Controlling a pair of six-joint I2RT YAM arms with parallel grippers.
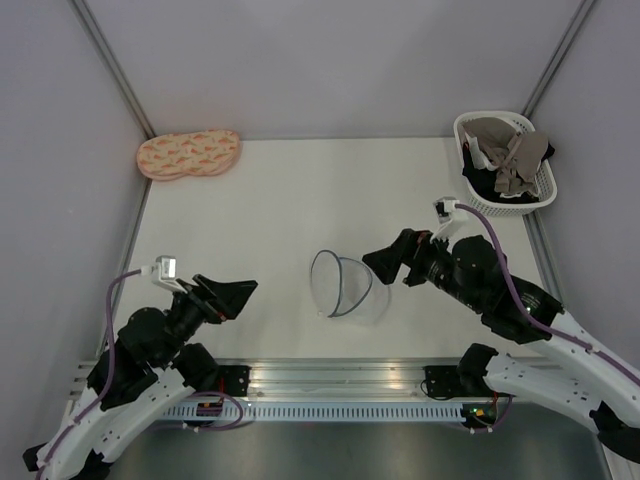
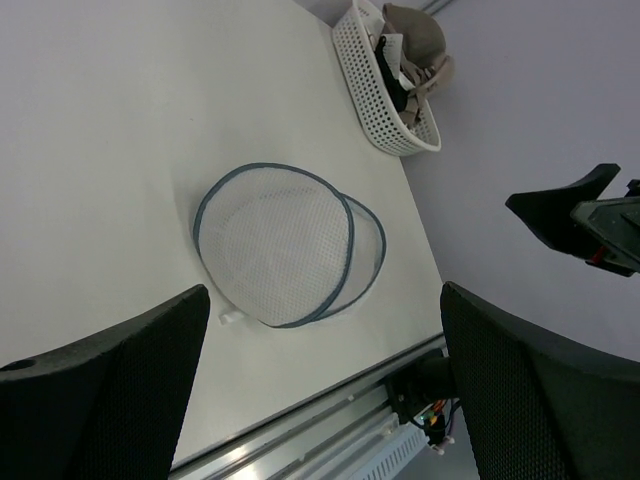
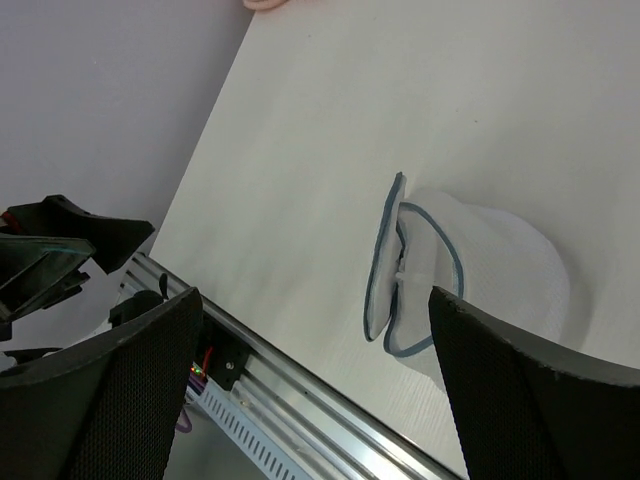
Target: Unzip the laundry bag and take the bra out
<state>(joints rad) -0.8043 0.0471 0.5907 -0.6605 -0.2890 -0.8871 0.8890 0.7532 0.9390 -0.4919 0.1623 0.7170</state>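
The laundry bag point(image 1: 345, 285) stands at the table's middle front, a white mesh dome with blue-grey hoops, its two hoops parted; nothing taupe shows inside. It also shows in the left wrist view point(image 2: 285, 245) and the right wrist view point(image 3: 470, 270). The taupe bra point(image 1: 510, 155) lies in the white lattice basket point(image 1: 545, 195) at the back right, also in the left wrist view point(image 2: 415, 35). My left gripper point(image 1: 240, 290) is open and empty, left of the bag. My right gripper point(image 1: 385, 268) is open and empty, just right of the bag.
A peach patterned pad point(image 1: 188, 153) lies at the back left. Dark and white garments share the basket point(image 2: 375, 90) with the bra. The metal rail point(image 1: 330, 375) runs along the near edge. Grey walls enclose the table.
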